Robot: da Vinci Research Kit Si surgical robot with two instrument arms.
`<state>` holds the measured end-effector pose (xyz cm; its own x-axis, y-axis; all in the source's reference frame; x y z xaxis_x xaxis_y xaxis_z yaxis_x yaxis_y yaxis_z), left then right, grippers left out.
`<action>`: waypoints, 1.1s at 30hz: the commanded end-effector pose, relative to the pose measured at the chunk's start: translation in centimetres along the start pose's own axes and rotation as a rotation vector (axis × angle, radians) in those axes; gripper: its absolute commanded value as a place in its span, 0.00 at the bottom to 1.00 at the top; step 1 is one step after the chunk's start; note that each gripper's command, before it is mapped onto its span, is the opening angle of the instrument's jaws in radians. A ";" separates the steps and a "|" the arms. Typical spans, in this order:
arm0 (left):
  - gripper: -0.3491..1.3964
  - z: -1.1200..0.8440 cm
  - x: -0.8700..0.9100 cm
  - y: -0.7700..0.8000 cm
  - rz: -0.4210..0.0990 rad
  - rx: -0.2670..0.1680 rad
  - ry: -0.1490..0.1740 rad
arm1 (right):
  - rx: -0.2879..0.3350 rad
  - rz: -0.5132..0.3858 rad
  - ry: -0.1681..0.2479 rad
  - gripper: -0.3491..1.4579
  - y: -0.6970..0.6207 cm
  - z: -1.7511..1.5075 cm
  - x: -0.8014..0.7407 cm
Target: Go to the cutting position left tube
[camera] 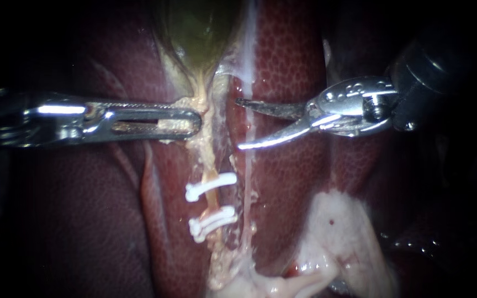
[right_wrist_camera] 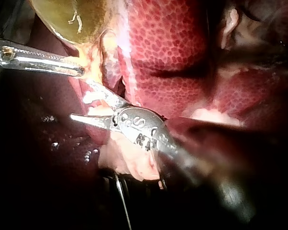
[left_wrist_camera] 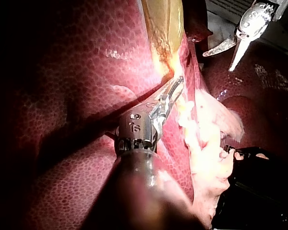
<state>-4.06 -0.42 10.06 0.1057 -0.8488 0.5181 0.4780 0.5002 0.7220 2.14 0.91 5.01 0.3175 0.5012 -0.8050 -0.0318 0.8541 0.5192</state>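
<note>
**Open blades wait above the clips; the cut site lies lower**

Nearest, at about 5 o'clock in the endoscope view, a pale fatty flap [camera: 338, 237] lies over the liver [camera: 288, 66]. Just beyond it, between 6 and 7 o'clock, the left tube [camera: 212, 203] runs up a groove. It carries three white clips, a lower pair side by side and the upper clip [camera: 211, 186], set slightly apart. The bare stretch of tube between them looks like the place meant for the cut, since clips would then seal each stump.

Further on, at mid-height, the two instruments face each other across the tube. The left instrument [camera: 194, 120] comes in from 9 o'clock. Its slotted jaws are clamped on the narrow end of the gallbladder [camera: 194, 27], where yellowish tissue bunches at the tip. The left wrist view shows the same grip. That hold seems meant to draw the tube taut and straight for the blades.

The right instrument [camera: 238, 124] enters from 2 o'clock. Its curved blades stand apart with nothing between them, just off the tube's 3 o'clock side and well above the upper clip. By my reading, it has to drop toward 7 o'clock before the blades straddle the tube.

Farthest, at 12 o'clock, the green-yellow body of the gallbladder fades into shadow.
</note>
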 end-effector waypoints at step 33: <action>0.00 -0.90 -0.72 0.10 -0.022 -0.027 -0.053 | -0.002 0.001 0.000 0.99 0.01 0.02 -0.01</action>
<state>-3.31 0.09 9.35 0.0478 -0.8493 0.5257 0.5026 0.4753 0.7221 2.16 0.91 5.03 0.3177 0.5015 -0.8047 -0.0332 0.8540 0.5191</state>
